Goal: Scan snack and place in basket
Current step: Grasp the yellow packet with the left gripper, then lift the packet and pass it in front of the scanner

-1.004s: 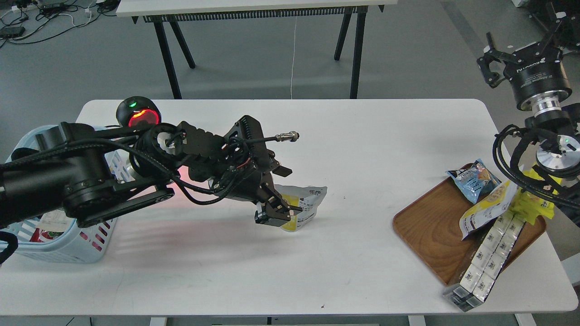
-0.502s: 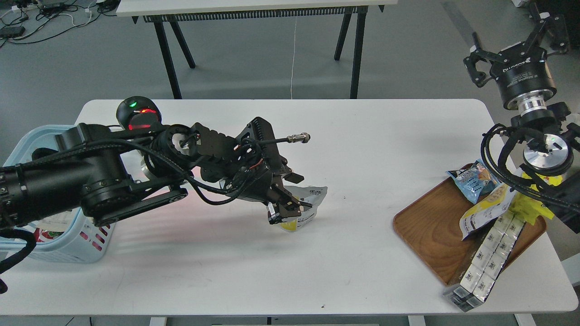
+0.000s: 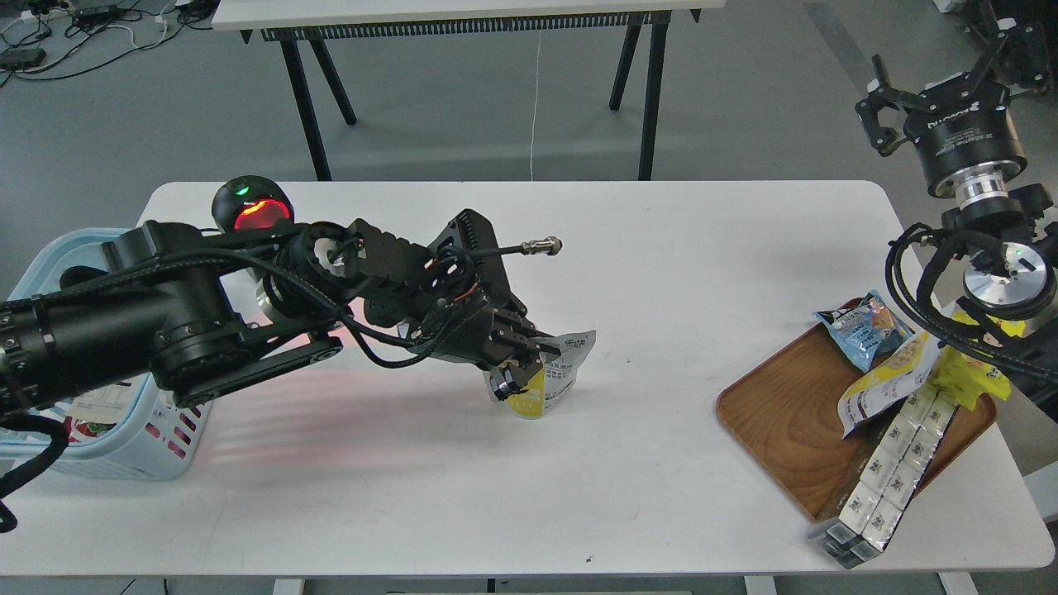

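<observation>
The snack [image 3: 555, 373], a small pouch with a yellow lower part and a white-grey printed top, stands tilted on the white table at its middle. My left gripper [image 3: 522, 369] is shut on the snack's left side. The light blue basket [image 3: 124, 450] sits at the table's left edge, partly hidden behind my left arm. My right gripper [image 3: 938, 78] is raised above the table's far right edge, fingers spread and empty.
A round scanner with a glowing red window [image 3: 252, 211] stands at the back left, behind my left arm. A brown wooden tray [image 3: 785, 413] at the right holds several snack packets and a long white box. A black-legged table stands behind.
My left gripper has closed on the snack. My right gripper has shifted a little at the upper right.
</observation>
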Controlling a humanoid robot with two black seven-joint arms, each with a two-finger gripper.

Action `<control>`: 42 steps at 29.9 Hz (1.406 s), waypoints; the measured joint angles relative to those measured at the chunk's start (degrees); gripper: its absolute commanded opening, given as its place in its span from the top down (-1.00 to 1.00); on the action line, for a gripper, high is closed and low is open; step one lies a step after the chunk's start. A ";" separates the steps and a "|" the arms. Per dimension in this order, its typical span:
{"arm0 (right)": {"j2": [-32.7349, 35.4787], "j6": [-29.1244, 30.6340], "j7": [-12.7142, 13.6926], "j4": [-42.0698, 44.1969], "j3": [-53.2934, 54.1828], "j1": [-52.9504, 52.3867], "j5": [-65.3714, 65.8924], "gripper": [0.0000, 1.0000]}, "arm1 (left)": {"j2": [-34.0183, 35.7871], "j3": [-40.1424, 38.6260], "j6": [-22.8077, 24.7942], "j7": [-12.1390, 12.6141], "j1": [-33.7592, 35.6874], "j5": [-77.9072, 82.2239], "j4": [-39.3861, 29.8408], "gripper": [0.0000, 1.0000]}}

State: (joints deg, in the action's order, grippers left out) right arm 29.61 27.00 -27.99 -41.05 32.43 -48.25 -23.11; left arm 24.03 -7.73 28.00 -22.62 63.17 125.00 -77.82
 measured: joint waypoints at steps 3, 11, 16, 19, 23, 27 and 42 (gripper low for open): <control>0.01 -0.01 0.00 0.00 0.00 0.00 0.00 -0.98 | 0.07 -0.09 0.00 -0.65 0.01 0.00 0.31 1.00; 0.66 -0.02 -0.01 0.00 -0.01 -0.03 0.00 -0.98 | 3.22 -2.17 0.00 -2.05 -0.34 0.00 -1.01 1.00; 1.14 -0.02 -0.03 0.00 -0.01 -0.10 0.00 -0.98 | 8.05 -6.20 0.00 -4.28 -0.65 0.00 -2.76 1.00; 1.40 0.00 -0.03 0.00 0.17 -0.10 -0.01 -0.98 | 11.27 -7.01 0.00 -5.11 -1.09 0.00 -3.06 1.00; 1.81 0.04 -0.03 -0.05 0.62 -0.09 -0.01 -0.98 | 15.52 -7.27 0.00 -5.35 -1.35 0.00 -3.20 1.00; 2.45 0.06 -0.03 -0.08 0.71 -0.10 -0.01 -0.98 | 18.71 -7.38 0.00 -5.39 -1.38 -0.01 -2.85 1.00; 2.74 0.06 0.00 -0.09 0.71 -0.02 -0.01 -0.98 | 21.92 -7.85 0.00 -5.39 -1.47 -1.56 9.67 1.00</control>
State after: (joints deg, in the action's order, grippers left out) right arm 32.35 27.06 -27.99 -41.14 33.14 -48.27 -23.12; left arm 45.95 -15.58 28.00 -28.01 61.70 123.44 -68.14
